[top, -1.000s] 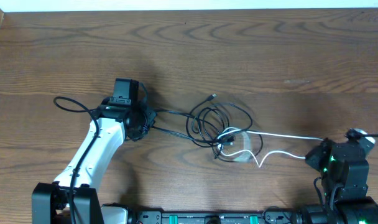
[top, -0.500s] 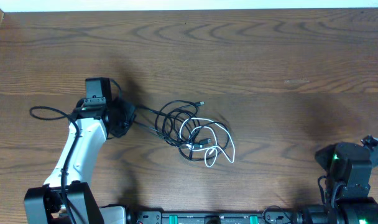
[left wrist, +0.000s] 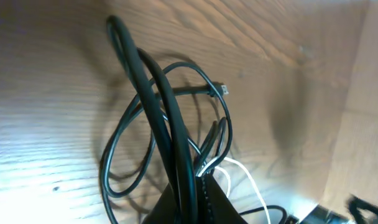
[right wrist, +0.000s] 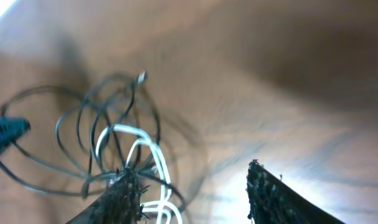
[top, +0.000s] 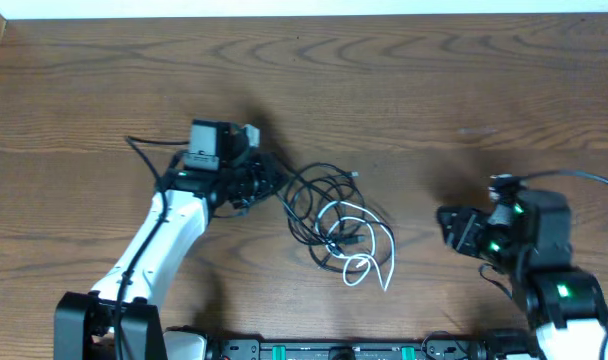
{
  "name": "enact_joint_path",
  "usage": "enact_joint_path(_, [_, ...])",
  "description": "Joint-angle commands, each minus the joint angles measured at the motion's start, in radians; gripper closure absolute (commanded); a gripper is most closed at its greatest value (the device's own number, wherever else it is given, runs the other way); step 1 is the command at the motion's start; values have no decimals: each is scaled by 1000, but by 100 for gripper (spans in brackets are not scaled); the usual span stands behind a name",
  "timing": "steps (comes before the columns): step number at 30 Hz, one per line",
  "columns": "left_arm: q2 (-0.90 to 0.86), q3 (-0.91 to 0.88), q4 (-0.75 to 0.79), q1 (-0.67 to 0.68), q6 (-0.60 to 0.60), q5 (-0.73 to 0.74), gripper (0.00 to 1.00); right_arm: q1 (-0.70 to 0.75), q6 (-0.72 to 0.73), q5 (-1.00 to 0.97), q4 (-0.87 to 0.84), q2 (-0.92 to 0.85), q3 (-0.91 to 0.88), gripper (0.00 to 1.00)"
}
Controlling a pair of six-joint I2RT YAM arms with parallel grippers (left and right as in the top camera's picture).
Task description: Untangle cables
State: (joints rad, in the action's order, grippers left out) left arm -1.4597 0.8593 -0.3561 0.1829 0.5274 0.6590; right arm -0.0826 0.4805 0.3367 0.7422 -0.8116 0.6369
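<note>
We had the left claw [top: 270, 182] pinched shut on the black cables [left wrist: 156, 118], with the tangle and the white cable [right wrist: 124, 129] lying mid-desk [top: 404, 90]. The right claw [top: 454, 228] was spread wide, near the pile.

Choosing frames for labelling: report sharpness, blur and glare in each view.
Overhead: sharp, evenly lit, cables crisp, soft shadows on the table. Left wrist: black cables near the lens clear, table washed pale by glare. Right wrist: blurred throughout, white cable smeared.
</note>
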Motion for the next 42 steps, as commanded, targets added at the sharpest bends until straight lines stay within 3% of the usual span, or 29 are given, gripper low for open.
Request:
enact_joint_path(1, [-5,8,3,23,-13,-30,92,-37,-52,131,6,-116,4,48])
enact_joint_path(10, [-5,8,-1,26,-6,-40,92,-166,-51,313,59,-357,4,56])
enact_joint_path(15, [-5,8,0,26,-6,-44,92,-189,-45,310,71,-359,3,48])
enact_joint_path(20, [-5,8,2,26,18,-42,92,-232,124,137,27,-368,-19,50])
enact_joint_path(22, [-5,8,-1,26,24,-42,92,-263,163,156,-46,-382,-55,53])
enact_joint_path(26, [-5,8,-14,26,25,-39,92,-334,185,255,-200,-404,-128,66])
enact_joint_path(29, [-5,8,-30,26,24,-39,92,-356,214,259,-238,-404,-145,99])
enact_joint_path(31, [-5,8,-43,26,24,-39,92,-354,199,275,-263,-401,-145,99])
enact_joint_path(33, [-5,8,-64,26,24,-39,83,-350,153,322,-319,-392,-145,99])
enact_joint_path(36, [-5,8,-94,26,23,-37,45,-329,91,475,-455,-360,-145,99])
enact_joint_path(37, [-5,8,-102,26,22,-27,37,-320,82,537,-510,-349,-145,99])
enact_joint_path(38, [-5,8,-104,26,3,5,32,-309,79,599,-566,-338,-145,99])
enact_joint_path(42, [-5,8,-71,41,-214,237,30,-262,122,686,-715,-305,-145,99])
